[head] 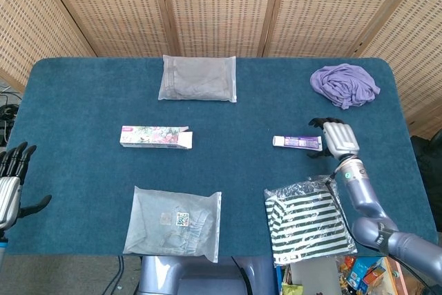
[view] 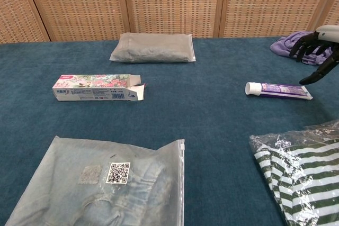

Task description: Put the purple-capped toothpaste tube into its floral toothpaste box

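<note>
Nearest edge of the blue table (head: 83, 170): a clear plastic bag (head: 174, 222) (view: 100, 186) with a folded grey garment inside, carrying a white QR code sticker (view: 118, 172) and a blank frosted square patch beside it; no readable text. To its right, another clear bag holding a green-and-white striped shirt (head: 307, 220) (view: 302, 170), crinkled plastic, no label seen.

Left hand (head: 10, 188) sits off the table's near left corner, fingers spread apart, holding nothing. Only the head view shows it.

Mid table, left side: floral box (head: 156, 137) (view: 98, 87), lying flat on its long side, end flaps open at the right end. Pink patch at the left end and small print along the blue-white side strip, all too small to read.

Mid table, right side: toothpaste tube (head: 298, 142) (view: 279, 90), lying flat, white cap end pointing left toward the box, purple printed body, text not legible. It is well apart from the box, not in it.

Right hand (head: 338, 138) (view: 319, 51) is just beside the tube's right end, fingers apart and arched, thumb pointing down near the tube's tail. It holds nothing; cannot tell if a fingertip touches the tube.

Farther back: a crumpled purple cloth (head: 344, 85) (view: 306, 46) at the far right, partly behind the right hand in the chest view. Far centre-left: a grey padded packet (head: 198, 78) (view: 153, 47) in a clear wrap, no writing visible.
</note>
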`<state>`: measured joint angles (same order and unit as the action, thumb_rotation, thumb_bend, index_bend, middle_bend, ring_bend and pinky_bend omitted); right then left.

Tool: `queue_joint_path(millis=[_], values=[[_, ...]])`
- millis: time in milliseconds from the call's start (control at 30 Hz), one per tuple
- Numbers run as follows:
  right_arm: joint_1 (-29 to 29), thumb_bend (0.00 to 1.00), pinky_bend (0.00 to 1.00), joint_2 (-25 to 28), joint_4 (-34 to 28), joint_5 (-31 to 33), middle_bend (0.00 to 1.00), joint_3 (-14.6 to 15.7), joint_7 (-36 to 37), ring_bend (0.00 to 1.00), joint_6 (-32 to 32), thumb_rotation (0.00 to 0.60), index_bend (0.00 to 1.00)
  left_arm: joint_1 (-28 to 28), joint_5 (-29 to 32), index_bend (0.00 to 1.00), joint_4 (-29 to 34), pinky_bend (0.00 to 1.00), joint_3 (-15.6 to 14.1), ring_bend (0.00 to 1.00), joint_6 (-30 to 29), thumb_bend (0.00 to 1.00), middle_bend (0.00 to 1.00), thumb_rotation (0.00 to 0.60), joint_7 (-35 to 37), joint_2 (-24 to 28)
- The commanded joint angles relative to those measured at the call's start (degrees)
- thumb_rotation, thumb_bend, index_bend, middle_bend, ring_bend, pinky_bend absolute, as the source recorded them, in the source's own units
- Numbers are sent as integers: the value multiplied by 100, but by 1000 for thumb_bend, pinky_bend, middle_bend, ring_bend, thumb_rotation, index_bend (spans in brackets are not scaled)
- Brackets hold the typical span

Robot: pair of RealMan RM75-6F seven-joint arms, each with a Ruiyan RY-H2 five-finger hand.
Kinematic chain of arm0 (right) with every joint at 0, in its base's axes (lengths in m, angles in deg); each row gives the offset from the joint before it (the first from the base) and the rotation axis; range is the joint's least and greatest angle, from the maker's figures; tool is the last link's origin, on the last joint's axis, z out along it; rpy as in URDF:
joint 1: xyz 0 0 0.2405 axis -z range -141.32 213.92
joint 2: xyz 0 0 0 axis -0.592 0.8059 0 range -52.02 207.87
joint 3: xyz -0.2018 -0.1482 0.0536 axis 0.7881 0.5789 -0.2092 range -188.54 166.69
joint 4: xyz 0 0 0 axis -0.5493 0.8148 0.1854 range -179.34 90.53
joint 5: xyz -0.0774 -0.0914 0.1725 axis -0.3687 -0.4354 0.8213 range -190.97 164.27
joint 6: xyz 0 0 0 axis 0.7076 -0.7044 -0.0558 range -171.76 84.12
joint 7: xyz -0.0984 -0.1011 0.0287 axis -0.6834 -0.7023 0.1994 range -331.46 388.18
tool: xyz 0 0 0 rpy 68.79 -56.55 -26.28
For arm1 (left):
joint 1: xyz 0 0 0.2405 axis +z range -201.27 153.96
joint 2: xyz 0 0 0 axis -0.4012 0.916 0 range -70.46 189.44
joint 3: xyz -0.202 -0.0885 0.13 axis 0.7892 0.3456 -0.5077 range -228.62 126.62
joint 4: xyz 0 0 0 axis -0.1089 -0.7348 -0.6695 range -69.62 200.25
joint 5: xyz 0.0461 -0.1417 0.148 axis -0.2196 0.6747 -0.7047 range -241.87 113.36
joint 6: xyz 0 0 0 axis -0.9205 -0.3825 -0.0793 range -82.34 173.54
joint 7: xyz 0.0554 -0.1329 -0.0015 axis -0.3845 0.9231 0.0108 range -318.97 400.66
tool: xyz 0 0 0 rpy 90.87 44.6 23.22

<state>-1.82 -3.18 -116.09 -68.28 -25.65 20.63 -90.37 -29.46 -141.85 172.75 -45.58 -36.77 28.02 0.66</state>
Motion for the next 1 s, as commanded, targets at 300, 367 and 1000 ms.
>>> queue_joint_path(millis=[300, 367, 1000], values=[[-280, 96, 214, -733, 946, 239, 332, 119, -234, 242, 253, 600, 295, -86, 247, 0, -83, 0, 54, 0, 107, 215, 0, 600, -25, -22], [-306, 97, 214, -803, 1063, 256, 332, 127, -248, 242, 298, 600, 295, -91, 264, 0, -86, 0, 55, 0, 109, 215, 0, 600, -28, -25], [-687, 216, 214, -1430, 2156, 565, 393, 86, -564, 259, 851, 600, 371, -161, 500, 0, -146, 0, 103, 0, 170, 214, 0, 600, 28, -25]])
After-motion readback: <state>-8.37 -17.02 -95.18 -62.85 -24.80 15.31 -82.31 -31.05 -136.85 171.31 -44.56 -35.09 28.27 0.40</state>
